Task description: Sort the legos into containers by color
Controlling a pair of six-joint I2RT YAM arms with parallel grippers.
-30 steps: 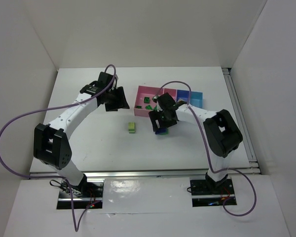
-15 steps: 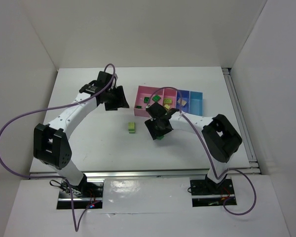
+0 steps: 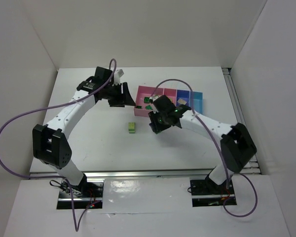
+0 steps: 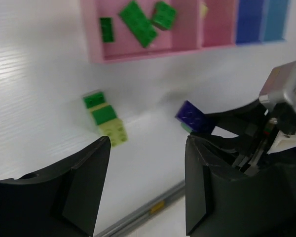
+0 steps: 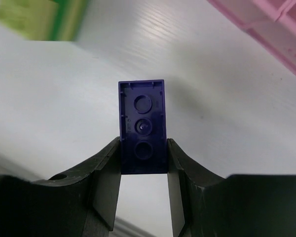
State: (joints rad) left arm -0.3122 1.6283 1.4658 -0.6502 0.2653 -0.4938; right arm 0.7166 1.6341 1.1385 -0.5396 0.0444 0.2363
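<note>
- The right claw (image 5: pixel 143 148) is shut tight on a dark blue brick (image 5: pixel 142 127), low in the middle of its own view. The brick looks lifted off the table (image 3: pixel 108 148), with its hollow side facing the camera.
- Just left of that claw in the top view, a little stack of green and yellow bricks (image 3: pixel 132 127) lies on the table by itself.
- Farther back, right of the middle, sits the row of bins (image 3: pixel 140 112). The first pink one has green bricks (image 4: pixel 138 17) in it. The dark blue bin (image 3: pixel 183 93) is third along.
- The left claw (image 4: pixel 145 163) hangs wide open near the pink end and holds nothing.
- I think the step now is carrying the blue brick. Next the left claw needs to come over and pull off the green brick stuck to it. Then the claw opens and drops it in.
</note>
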